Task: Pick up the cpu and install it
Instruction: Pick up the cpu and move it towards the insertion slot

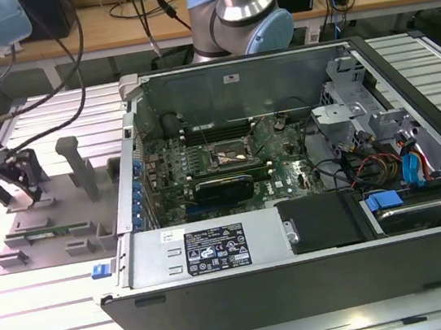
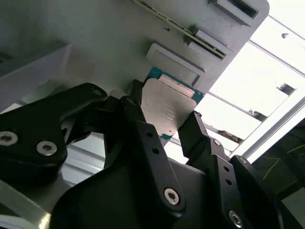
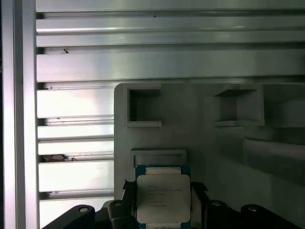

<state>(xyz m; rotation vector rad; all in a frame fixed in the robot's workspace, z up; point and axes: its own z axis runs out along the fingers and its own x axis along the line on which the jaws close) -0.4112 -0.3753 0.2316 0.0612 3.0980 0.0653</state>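
Ribbed aluminium desk (image 1: 52,312) carries a grey plastic fixture (image 1: 61,201) at nine o'clock of the open computer case (image 1: 343,279) in the exterior view. Your black fingers (image 2: 140,126) pinch the flat square silver-topped cpu (image 2: 167,110) by opposite edges, close to that fixture; hold it level, squeeze lightly.

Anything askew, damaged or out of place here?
Nothing stands out. The cpu sits squarely in the gripper over the gray tray, with no visible damage, and the computer case lies open beside it.
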